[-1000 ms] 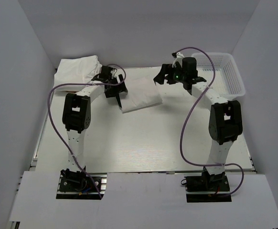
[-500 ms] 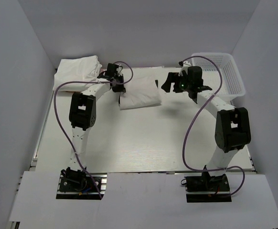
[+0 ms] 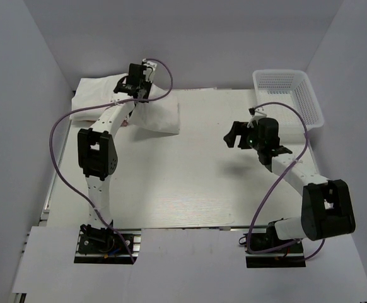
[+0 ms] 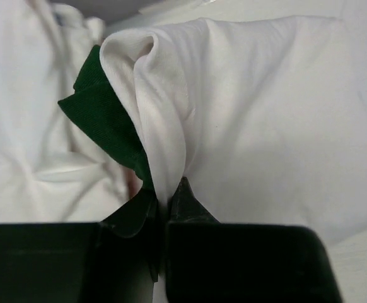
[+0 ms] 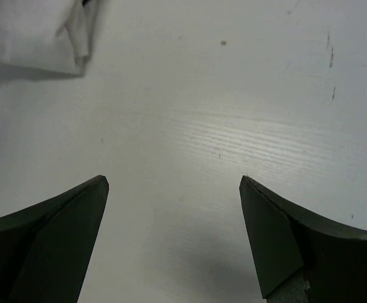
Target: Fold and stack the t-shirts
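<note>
Where the table point(image 3: 190, 189) meets the far-left corner, we see a rumpled pile point(image 3: 98, 95) of white tees, and in the left wrist view it fills the left side as soft creased cloth point(image 4: 32, 126). Just right of it, the left gripper point(image 3: 137, 95) hangs at the pile's edge with its fingers clenched on the folded tee point(image 3: 159, 117). The wrist view shows the two black tips pressed together point(image 4: 164, 197) on a gathered ridge of cream-white cloth point(image 4: 253, 113), with a dark green sleeve point(image 4: 101, 120) folded out on the left of the pinch. From above, the folded tee slopes down from the gripper to the right and near side, its lower edge seemingly on the table; we cannot tell whether it touches the pile.

Further right, past a bare stretch of table, the right gripper point(image 3: 255, 140) hovers over the surface, well apart from the folded tee. Its fingers are spread wide and grasp nothing point(image 5: 174, 183). Only a corner of the folded tee point(image 5: 32, 38) shows at the upper left of the right wrist view.

At the far right stands the white basket point(image 3: 309, 101).
</note>
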`<state>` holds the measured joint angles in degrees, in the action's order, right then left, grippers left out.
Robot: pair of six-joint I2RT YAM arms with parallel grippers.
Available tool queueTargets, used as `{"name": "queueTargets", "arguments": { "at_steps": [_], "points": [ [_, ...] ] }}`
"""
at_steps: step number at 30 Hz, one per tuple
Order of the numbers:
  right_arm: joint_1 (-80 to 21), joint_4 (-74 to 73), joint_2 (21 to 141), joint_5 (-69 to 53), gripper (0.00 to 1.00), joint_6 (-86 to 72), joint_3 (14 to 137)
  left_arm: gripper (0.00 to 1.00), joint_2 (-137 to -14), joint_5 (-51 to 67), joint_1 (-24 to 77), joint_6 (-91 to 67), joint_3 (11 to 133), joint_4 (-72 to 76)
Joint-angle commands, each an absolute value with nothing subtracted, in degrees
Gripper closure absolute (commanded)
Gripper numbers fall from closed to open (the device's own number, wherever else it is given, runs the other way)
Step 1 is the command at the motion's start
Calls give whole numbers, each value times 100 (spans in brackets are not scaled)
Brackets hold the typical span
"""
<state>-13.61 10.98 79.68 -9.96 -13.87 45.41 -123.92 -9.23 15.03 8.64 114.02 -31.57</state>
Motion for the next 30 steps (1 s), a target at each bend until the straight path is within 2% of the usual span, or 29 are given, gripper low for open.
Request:
{"name": "queueTargets", "arguments": {
  "at_steps": [1,6,14,18,30],
  "points": [
    [-1362,1459,7604,-861,10,-1520,4088,100,-11822,-1555,1424,1678,11960,-3576],
    [-1345,1486,7523,-862,10,-1626,3779,100,-11585,-2161,1371,2100,12129,-3403],
    [-1362,1406,7638,-835,10,-1626,3806,100,-11452,-2443,1117,2452,12559,-3120],
    [-1371,1371,7734,-800,10,-1644,3858,100,-11452,-2329,1063,2399,13078,-3270],
    [-1371,1257,7980,-773,10,-1652,3981,100,-10916,-1854,896,2145,13140,-3322]
  ]
}}
